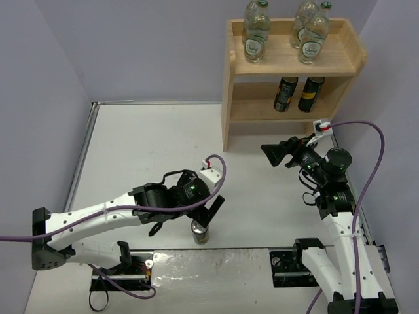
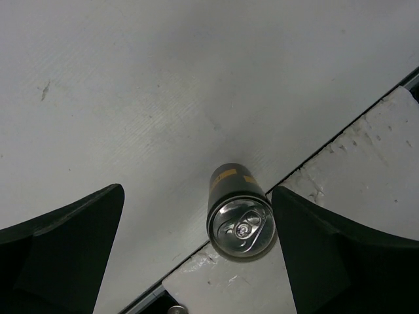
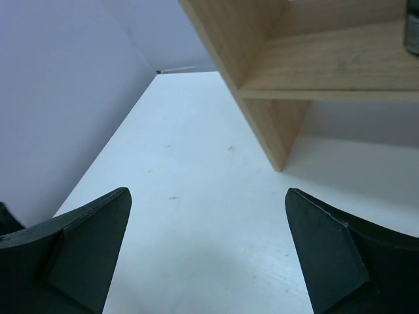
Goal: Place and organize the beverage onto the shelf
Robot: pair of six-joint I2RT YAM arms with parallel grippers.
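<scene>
The light wood shelf point(image 1: 292, 65) stands at the far right. Several clear bottles point(image 1: 256, 34) with pale-green labels stand on its top tier. Two dark cans point(image 1: 285, 93) stand on its lower tier. A third dark can point(image 1: 200, 233) with a silver top stands upright on the table near the front edge. My left gripper point(image 1: 190, 222) hangs open just above it. In the left wrist view the can point(image 2: 239, 216) sits between the fingers, close to the right one point(image 2: 327, 255); the gripper point(image 2: 198, 196) holds nothing. My right gripper point(image 1: 275, 152) is open and empty, in front of the shelf point(image 3: 275, 65).
A white strip point(image 2: 366, 196) runs along the table's front edge beside the can. Pale walls close in the table on the left, back and right. The right arm's cable point(image 1: 370, 163) loops near the shelf's right side.
</scene>
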